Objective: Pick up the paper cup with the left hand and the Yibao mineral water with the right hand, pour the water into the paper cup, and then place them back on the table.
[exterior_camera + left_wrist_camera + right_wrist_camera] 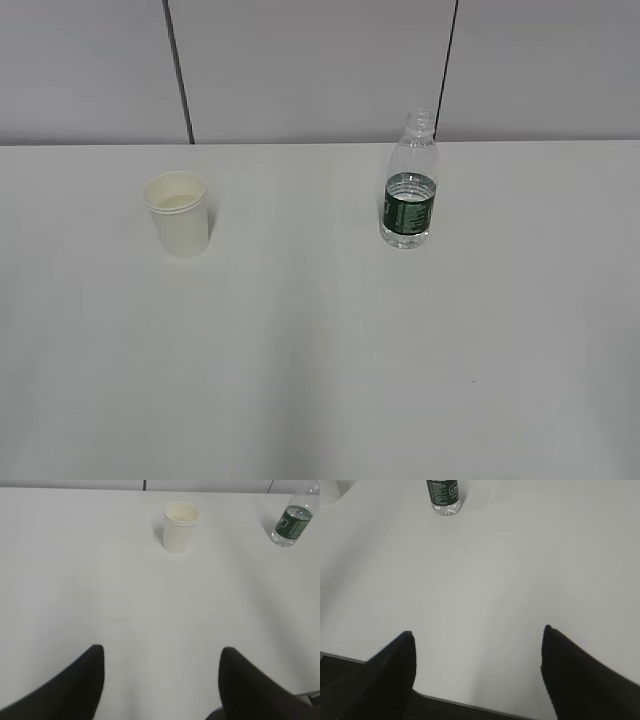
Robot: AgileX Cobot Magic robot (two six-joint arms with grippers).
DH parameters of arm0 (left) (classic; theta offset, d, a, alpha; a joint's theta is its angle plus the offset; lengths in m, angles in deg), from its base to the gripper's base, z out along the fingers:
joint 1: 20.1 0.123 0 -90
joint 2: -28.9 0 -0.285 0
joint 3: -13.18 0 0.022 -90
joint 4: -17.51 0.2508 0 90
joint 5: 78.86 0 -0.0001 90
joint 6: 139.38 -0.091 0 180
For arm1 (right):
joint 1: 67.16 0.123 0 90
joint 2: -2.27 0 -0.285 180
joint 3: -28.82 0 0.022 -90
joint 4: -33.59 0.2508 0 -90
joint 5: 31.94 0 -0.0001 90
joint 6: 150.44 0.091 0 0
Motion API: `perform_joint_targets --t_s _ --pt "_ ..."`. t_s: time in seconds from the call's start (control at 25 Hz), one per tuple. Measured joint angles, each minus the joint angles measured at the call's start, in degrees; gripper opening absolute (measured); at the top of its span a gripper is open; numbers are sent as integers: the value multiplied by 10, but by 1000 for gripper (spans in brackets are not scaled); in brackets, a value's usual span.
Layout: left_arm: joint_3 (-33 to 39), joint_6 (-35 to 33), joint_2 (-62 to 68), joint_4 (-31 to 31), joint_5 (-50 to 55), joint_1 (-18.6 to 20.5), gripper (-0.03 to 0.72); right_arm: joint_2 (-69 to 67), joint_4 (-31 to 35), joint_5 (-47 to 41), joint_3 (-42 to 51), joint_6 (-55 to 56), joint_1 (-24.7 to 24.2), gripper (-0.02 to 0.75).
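Exterior view: the paper cup [178, 214], tapered cream paper with a rolled rim, stands upright at left on the table [320, 360], a smooth white top; the Yibao mineral water [409, 184], clear ribbed plastic with a dark green band and no cap, stands upright well apart at right. Grey wall panels behind.
Left wrist view: the left hand [161, 656] hovers empty, black fingers [85, 680] spread; cup far ahead, bottle at upper right.
Right wrist view: the right hand [478, 637] released, spread wide over the table's near edge; bottle far ahead, upper left.

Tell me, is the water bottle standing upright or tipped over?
Upright: the Yibao mineral water stands on its base on the table, neck up.
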Motion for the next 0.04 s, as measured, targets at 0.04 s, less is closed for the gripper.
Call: perform_joint_targets --t_s 0.04 --pt "0 0 0 0 0 0 442 0 0 0 0 0 0 573"
